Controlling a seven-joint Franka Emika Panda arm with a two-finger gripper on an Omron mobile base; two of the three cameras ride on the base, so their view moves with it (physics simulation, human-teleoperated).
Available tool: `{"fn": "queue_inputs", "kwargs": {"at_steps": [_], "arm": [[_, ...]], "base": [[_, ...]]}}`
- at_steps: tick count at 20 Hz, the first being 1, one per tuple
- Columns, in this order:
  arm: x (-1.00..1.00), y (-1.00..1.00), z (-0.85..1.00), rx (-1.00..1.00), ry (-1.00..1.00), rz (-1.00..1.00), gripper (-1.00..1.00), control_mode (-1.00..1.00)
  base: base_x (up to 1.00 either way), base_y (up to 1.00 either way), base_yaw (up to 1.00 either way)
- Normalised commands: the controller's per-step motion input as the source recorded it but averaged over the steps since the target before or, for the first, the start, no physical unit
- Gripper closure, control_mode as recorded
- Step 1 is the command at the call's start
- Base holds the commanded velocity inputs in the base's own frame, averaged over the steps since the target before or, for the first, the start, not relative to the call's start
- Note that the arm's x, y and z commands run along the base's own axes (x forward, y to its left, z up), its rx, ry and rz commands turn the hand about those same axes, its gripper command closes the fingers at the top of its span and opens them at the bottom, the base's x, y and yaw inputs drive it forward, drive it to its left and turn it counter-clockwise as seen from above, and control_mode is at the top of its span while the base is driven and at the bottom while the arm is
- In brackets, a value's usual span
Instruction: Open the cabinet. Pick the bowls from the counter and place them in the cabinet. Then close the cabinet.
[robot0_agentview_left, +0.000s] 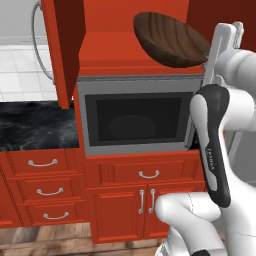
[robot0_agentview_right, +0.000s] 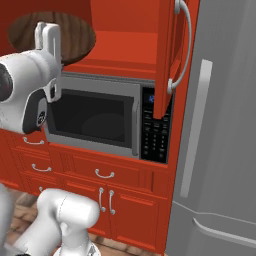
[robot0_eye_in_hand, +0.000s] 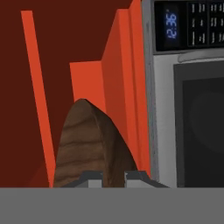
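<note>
The red cabinet (robot0_agentview_left: 112, 50) stands open, its left door (robot0_agentview_left: 62, 47) and right door (robot0_agentview_right: 167, 55) swung out towards me. My gripper (robot0_eye_in_hand: 113, 177) is shut on the rim of the dark brown wood-grained bowl (robot0_eye_in_hand: 87, 142). It holds the bowl tilted at the cabinet's mouth, above the shelf floor (robot0_agentview_right: 125, 42). In the base views the bowl (robot0_agentview_left: 170, 39) (robot0_agentview_right: 75, 32) hangs just over the microwave, with my hand (robot0_agentview_left: 220, 47) beside it. The pale beige bowl is out of view. A stretch of black counter (robot0_agentview_left: 35, 125) lies at the left.
A steel microwave (robot0_agentview_left: 135, 120) (robot0_agentview_right: 95, 117) sits built in directly under the cabinet. A tall grey fridge (robot0_agentview_right: 220, 140) fills the right side. Red drawers (robot0_agentview_left: 45, 190) and small lower doors (robot0_agentview_left: 145, 200) run beneath. The right door's curved handle (robot0_agentview_right: 184, 45) juts out.
</note>
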Motion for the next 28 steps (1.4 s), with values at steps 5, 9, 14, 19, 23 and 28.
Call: {"fn": "queue_inputs", "kwargs": {"at_steps": [5,9,14,19,23,28], "arm": [[0.63,0.18,-0.21,0.00,-0.01,0.00,1.00,-1.00],[0.62,0.18,-0.11,-0.02,0.11,0.00,1.00,-1.00],[0.58,0.16,0.00,-0.02,0.08,0.00,1.00,-1.00],[0.33,0.01,-0.02,0.00,0.00,0.00,1.00,-1.00],[0.35,0.02,-0.17,0.00,0.00,0.00,1.00,-1.00],[0.51,0.09,-0.17,0.00,-0.05,0.00,1.00,-1.00]], "base": [[0.00,0.00,0.00],[0.00,0.00,0.00],[0.00,0.00,0.00],[0.00,0.00,0.00],[0.00,0.00,0.00],[0.00,0.00,0.00]]}}
